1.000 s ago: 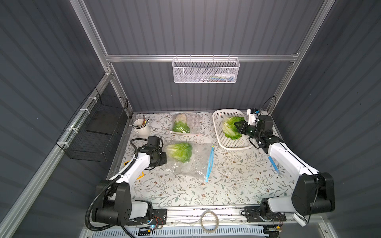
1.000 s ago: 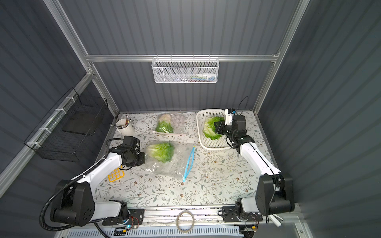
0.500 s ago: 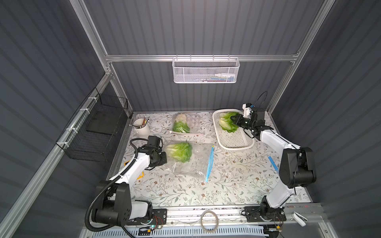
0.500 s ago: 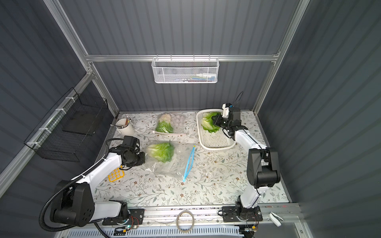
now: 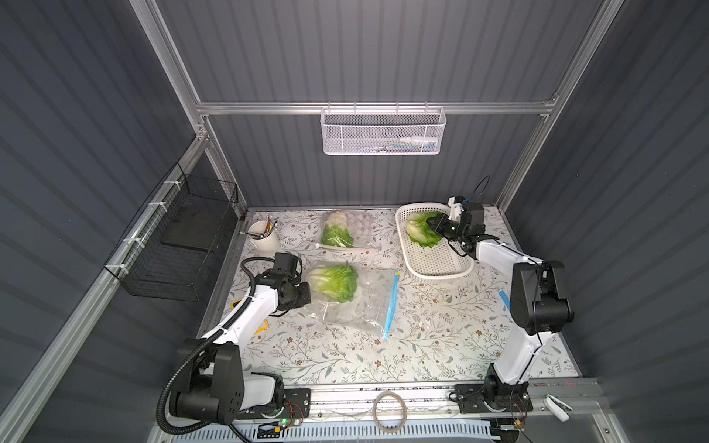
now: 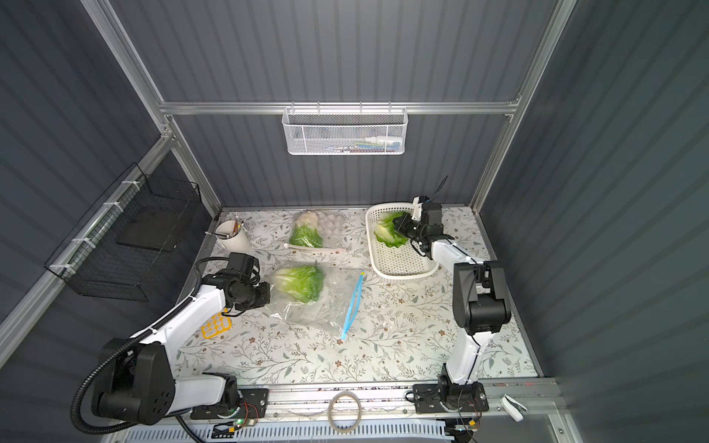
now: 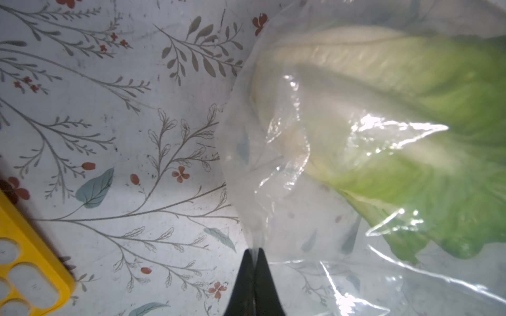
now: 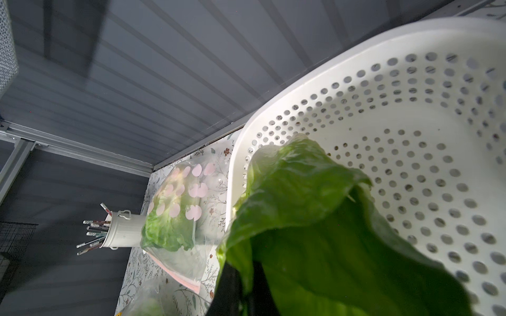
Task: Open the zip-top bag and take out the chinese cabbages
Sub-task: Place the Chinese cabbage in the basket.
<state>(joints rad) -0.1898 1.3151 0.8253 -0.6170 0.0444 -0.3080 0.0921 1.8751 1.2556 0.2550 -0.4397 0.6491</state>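
Cabbage (image 5: 419, 233) clamped in right pincer (image 5: 433, 225).

- Left gripper (image 7: 253, 255): only two dark fingertips show in the left wrist view, the rest cut by the frame edge. In both top views the tips are too small to make out.
- Bagged chinese cabbage (image 7: 397, 142): blurred behind the zip-top bag (image 7: 295, 213) film, its green end cut off.
- Yellow tray (image 7: 27, 273): one corner only.
- Right gripper (image 8: 245, 270): largely hidden under the held chinese cabbage (image 8: 315, 219), whose leaves run out of frame.
- Hanging mesh basket (image 5: 383, 132): contents too small to tell.
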